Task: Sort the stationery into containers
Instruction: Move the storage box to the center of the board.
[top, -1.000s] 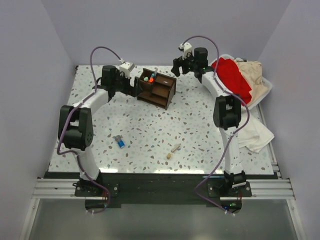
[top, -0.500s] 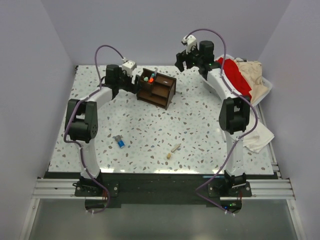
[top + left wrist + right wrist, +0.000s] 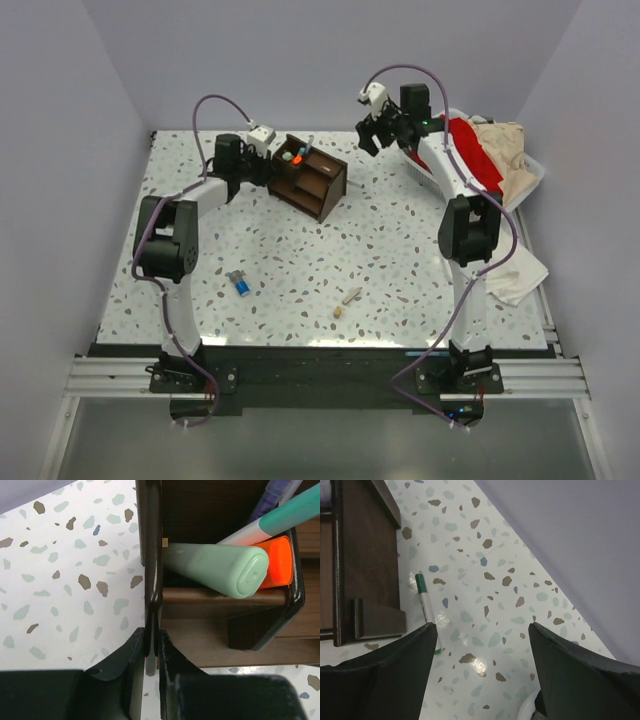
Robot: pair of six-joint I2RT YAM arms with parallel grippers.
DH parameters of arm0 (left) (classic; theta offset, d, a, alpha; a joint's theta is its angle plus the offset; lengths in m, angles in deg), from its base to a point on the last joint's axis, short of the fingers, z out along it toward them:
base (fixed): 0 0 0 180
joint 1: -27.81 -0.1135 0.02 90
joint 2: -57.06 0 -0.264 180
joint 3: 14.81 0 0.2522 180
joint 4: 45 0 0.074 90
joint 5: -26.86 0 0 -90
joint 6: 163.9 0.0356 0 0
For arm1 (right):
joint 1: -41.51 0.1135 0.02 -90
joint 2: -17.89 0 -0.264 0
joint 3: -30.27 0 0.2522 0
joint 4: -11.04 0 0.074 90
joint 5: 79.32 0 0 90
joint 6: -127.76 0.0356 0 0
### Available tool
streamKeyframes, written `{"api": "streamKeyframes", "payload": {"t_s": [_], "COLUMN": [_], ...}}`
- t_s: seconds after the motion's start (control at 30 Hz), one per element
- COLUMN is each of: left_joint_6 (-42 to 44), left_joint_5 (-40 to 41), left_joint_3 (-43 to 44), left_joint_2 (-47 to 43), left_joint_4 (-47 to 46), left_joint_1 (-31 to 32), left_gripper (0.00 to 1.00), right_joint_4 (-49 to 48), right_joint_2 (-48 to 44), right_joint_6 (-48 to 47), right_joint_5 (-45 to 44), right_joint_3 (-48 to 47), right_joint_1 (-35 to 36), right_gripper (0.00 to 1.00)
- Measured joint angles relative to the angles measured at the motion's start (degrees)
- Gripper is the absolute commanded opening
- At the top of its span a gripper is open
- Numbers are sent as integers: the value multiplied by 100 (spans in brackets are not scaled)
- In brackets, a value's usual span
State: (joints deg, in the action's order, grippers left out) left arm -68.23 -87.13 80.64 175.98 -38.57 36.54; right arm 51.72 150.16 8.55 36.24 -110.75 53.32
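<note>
A stubby cylinder (image 3: 240,284) and tan bit (image 3: 347,299) lay loose in the foreground. Farther back, the left gripper (image 3: 152,636) was clamped on the organiser (image 3: 220,640) wall. The right gripper (image 3: 481,630), jaws spread, hovered nearest the green-capped pen (image 3: 425,602), which lay lengthwise alongside the organiser.

Left wrist view: the top and right edges cut off the organiser (image 3: 215,630); the green marker (image 3: 215,567) covers most of the orange marker (image 3: 277,562).

Right wrist view: a finger (image 3: 395,670) of the right gripper (image 3: 482,635) hides part of the pen (image 3: 425,602).

Top view: the tan piece (image 3: 350,295) on the counter (image 3: 420,250) is too small to identify, possibly an eraser.
</note>
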Motion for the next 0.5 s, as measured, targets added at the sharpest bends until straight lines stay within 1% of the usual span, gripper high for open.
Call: {"api": "streamKeyframes", "payload": {"t_s": [0.17, 0.27, 0.43, 0.5], "left_joint_6": [-96, -186, -365, -459], "left_joint_5": [205, 372, 678, 852], "left_joint_3": [-525, -911, -1344, -1440], "left_joint_2": [-313, -629, -1023, -1119], "left_joint_4": [-282, -280, -188, -162], "left_joint_1": [-52, -155, -330, -356], "left_gripper": [0, 0, 0, 0], "right_joint_4": [629, 1051, 1576, 1731], "right_joint_2": [291, 507, 791, 885], "right_joint_6": [-551, -916, -1405, -1602], "right_joint_5": [181, 258, 275, 275], "right_joint_3": [-308, -538, -739, -782], "right_joint_1": [-11, 9, 98, 151], "right_gripper": [78, 75, 63, 63]}}
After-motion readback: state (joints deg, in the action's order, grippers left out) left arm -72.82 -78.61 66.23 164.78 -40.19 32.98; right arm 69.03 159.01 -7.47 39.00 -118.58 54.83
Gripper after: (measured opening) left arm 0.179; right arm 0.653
